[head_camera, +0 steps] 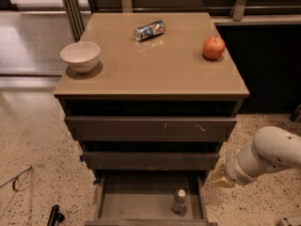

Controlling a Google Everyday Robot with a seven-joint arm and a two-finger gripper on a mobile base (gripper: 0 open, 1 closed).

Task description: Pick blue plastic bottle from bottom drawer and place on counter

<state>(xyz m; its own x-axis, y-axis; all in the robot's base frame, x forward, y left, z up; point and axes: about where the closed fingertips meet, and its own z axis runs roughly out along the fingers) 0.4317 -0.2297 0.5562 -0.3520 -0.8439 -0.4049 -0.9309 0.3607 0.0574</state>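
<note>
The blue plastic bottle (178, 201) stands upright in the open bottom drawer (136, 199), toward its right side, white cap up. The counter (150, 65) is the tan top of the drawer cabinet. My gripper (220, 178) is at the end of the white arm, low on the right, just outside the drawer's right edge and a little above and to the right of the bottle. It holds nothing that I can see.
On the counter lie a blue-and-silver can (149, 30) on its side at the back, a red apple (213, 47) at the right and a white bowl (80, 56) at the left. The two upper drawers (150, 126) stick out slightly above the bottom one. A dark tool (54, 215) lies on the floor at lower left.
</note>
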